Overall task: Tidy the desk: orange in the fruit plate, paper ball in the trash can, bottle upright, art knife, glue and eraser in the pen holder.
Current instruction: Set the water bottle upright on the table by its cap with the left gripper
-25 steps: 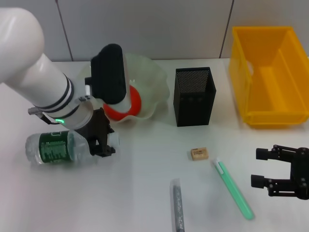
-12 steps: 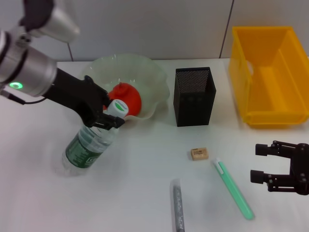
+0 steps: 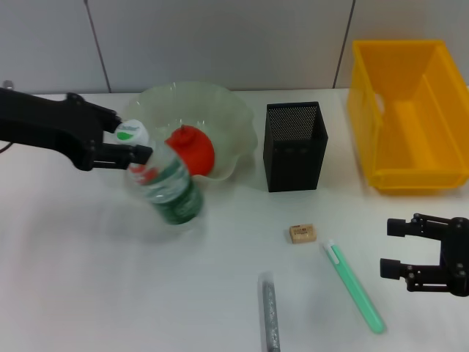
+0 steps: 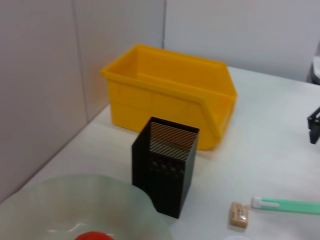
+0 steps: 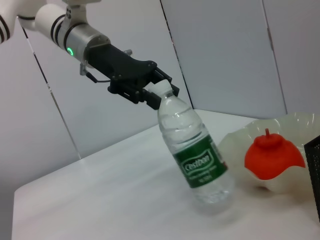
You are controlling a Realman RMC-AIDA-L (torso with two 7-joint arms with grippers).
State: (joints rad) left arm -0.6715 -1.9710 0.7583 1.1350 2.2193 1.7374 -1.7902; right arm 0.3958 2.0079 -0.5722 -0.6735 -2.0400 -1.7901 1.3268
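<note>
My left gripper (image 3: 132,141) is shut on the neck of the bottle (image 3: 173,195), which stands tilted with its base on the table in front of the fruit plate (image 3: 242,126). The right wrist view shows the same grip (image 5: 152,93) on the bottle (image 5: 198,156). The orange (image 3: 193,149) lies in the plate. The eraser (image 3: 302,233), art knife (image 3: 355,287) and glue (image 3: 270,312) lie on the table in front of the pen holder (image 3: 294,148). My right gripper (image 3: 399,251) rests open to the right of the knife. The trash can (image 3: 407,121) stands at the back right. The paper ball is out of view.
The left wrist view looks over the fruit plate (image 4: 75,205) to the pen holder (image 4: 165,172), trash can (image 4: 170,95), eraser (image 4: 239,215) and art knife (image 4: 285,205). A grey wall runs along the table's back edge.
My left gripper has swung up and left with the bottle's neck. The bottle rose from lying flat to steeply tilted, and its base slid right toward the plate. The right arm stayed still.
</note>
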